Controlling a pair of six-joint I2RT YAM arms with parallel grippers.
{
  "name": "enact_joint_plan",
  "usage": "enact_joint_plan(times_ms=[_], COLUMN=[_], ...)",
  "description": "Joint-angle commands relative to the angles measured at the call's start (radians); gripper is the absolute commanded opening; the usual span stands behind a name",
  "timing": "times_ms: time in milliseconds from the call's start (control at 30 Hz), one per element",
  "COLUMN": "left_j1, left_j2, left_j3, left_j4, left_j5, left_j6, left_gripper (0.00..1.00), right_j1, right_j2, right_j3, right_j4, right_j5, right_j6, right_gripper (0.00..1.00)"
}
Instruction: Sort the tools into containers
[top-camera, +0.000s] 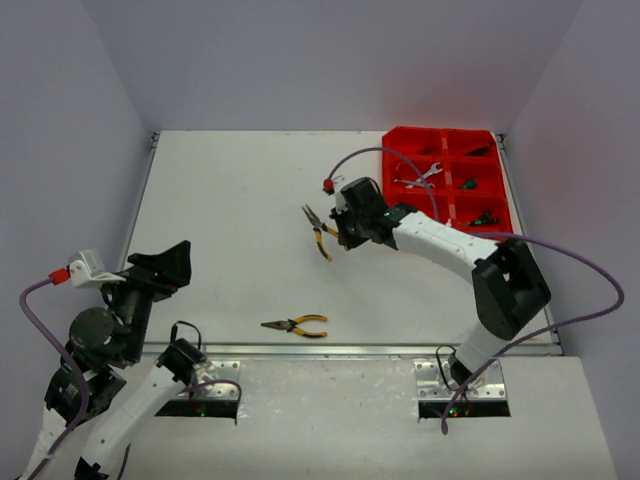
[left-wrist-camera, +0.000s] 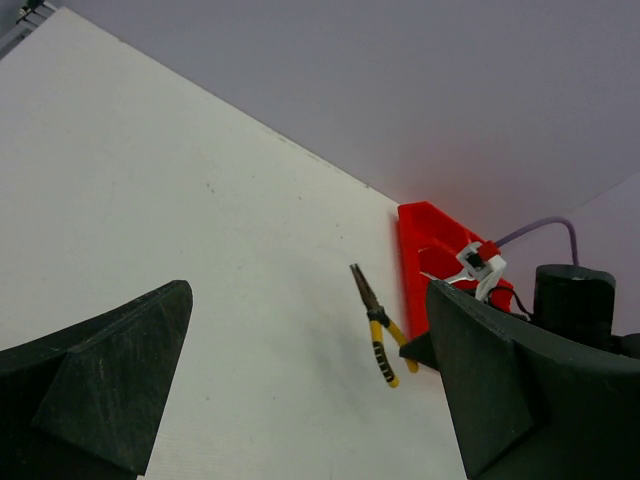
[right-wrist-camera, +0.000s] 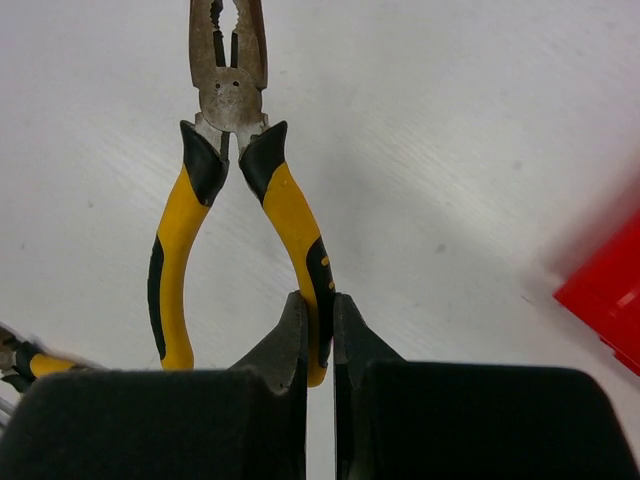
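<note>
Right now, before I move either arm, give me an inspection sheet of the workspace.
Surface: white table, no spills seen.
Job's things: held pliers gripped by one handle; loose pliers near the front edge; red tray holding wrenches and green-handled screwdrivers.
Clutter: nothing seen.
End effectors: right end effector shut on held pliers; left end effector open, empty.
Cables: purple cables loop off both arms.
Surroundings: plain walls.

No legible text, label, brand, number or sign is present on the pliers (right-wrist-camera: 290, 215), the red tray (top-camera: 440, 131) or the table (top-camera: 230, 220) in any view.
</note>
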Motion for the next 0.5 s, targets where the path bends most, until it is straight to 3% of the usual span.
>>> enact_joint_plan(times_ms=[0, 233, 467], left_j1=[-0.015, -0.015, -0.015], left_j2=[0.001, -0.001, -0.009], left_j3=[-0.002, -0.003, -0.004], left_j4=[0.041, 0.047, 0.048], left_j5=[0.017, 0.025, 0.032], left_j6=[0.017, 0.023, 0.027], left_gripper=[1.00, 1.00, 1.00], right_j1=[-0.156, -0.259, -0.446], right_j2=[-0.156, -0.262, -0.203], right_j3=[-0.038, -0.019, 0.088], right_j4=[0.004, -0.054, -0.055], right_j5=[0.022, 0.106, -0.009], right_j6=[0.119, -0.091, -0.357], right_gripper=[0.00, 0.00, 0.00])
